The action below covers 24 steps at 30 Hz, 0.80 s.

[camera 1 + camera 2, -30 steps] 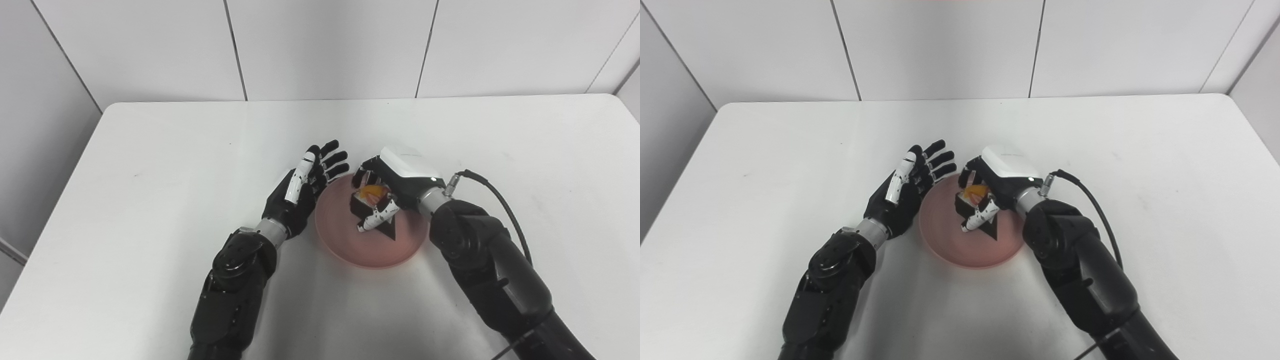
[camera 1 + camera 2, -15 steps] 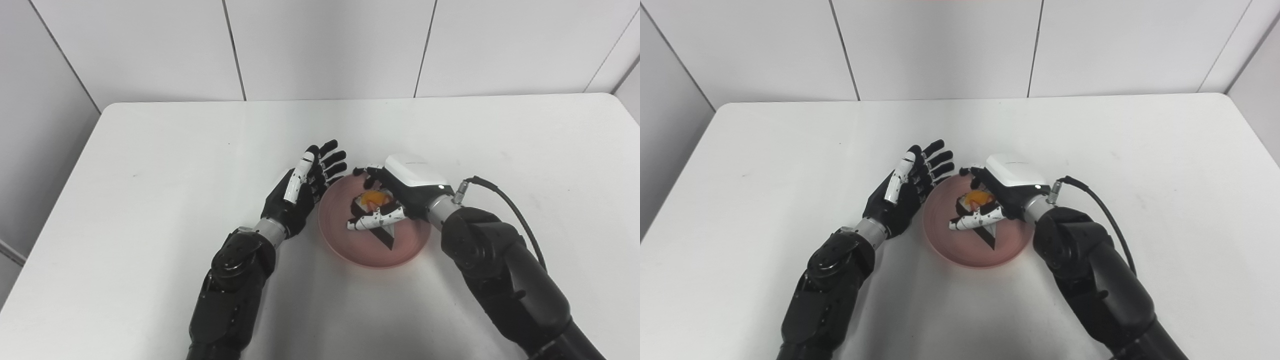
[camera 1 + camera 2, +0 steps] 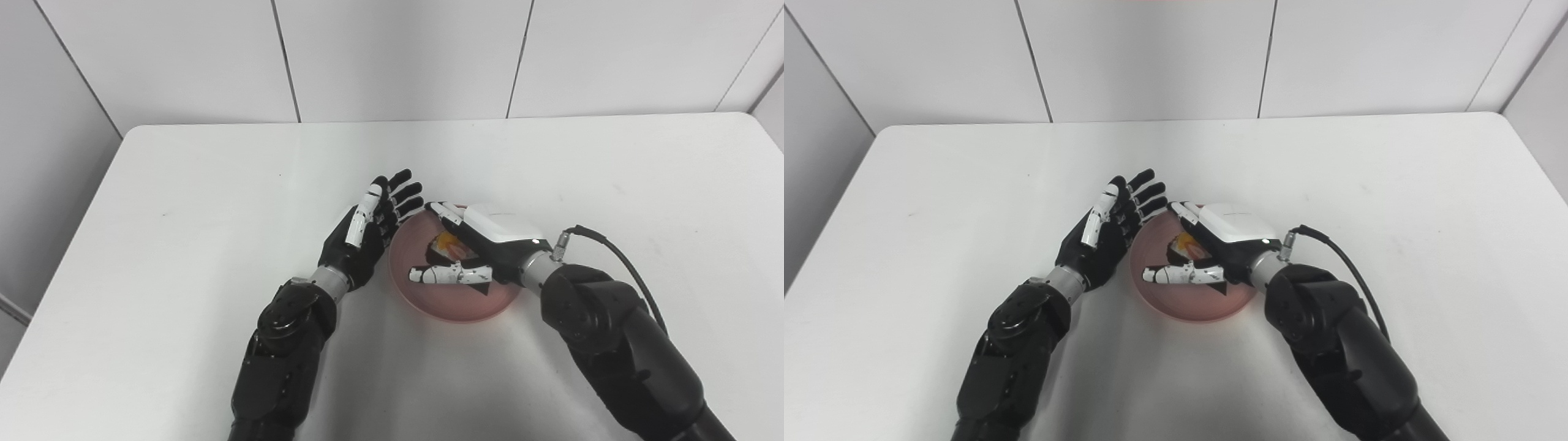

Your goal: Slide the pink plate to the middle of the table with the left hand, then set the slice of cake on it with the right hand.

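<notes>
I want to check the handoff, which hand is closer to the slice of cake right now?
Right. The right hand is open around the slice of cake on the pink plate, fingers spread either side. The left hand stands open beside the plate's left rim, farther from the cake.

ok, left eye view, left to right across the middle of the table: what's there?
left hand, open beside the plate → pink plate → slice of cake on the plate → right hand, open over the plate → its black cable
</notes>
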Each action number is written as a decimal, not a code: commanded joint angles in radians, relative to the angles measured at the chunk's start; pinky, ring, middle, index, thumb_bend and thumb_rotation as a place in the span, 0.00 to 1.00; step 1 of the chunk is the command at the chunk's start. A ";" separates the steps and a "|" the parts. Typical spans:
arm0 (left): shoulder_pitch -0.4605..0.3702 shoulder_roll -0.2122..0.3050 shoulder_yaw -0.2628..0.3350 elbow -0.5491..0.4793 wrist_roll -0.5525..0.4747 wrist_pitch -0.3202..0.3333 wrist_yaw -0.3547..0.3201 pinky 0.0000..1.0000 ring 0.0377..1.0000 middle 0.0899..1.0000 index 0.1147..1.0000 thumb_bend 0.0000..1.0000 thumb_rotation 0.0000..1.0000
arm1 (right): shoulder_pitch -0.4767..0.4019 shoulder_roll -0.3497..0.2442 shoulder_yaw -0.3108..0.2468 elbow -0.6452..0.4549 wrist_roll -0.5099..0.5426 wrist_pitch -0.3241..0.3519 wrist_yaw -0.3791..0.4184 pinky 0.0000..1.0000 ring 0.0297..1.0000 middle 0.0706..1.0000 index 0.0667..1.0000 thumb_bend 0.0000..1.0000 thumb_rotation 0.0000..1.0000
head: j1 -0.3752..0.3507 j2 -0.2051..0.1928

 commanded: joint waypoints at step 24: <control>0.151 0.026 0.017 -0.056 0.155 -0.287 0.065 0.93 0.94 0.95 0.94 0.44 1.00 | 0.207 0.104 -0.294 -0.108 0.332 -0.316 -0.547 0.93 1.00 1.00 1.00 0.67 1.00 | 0.006 -0.046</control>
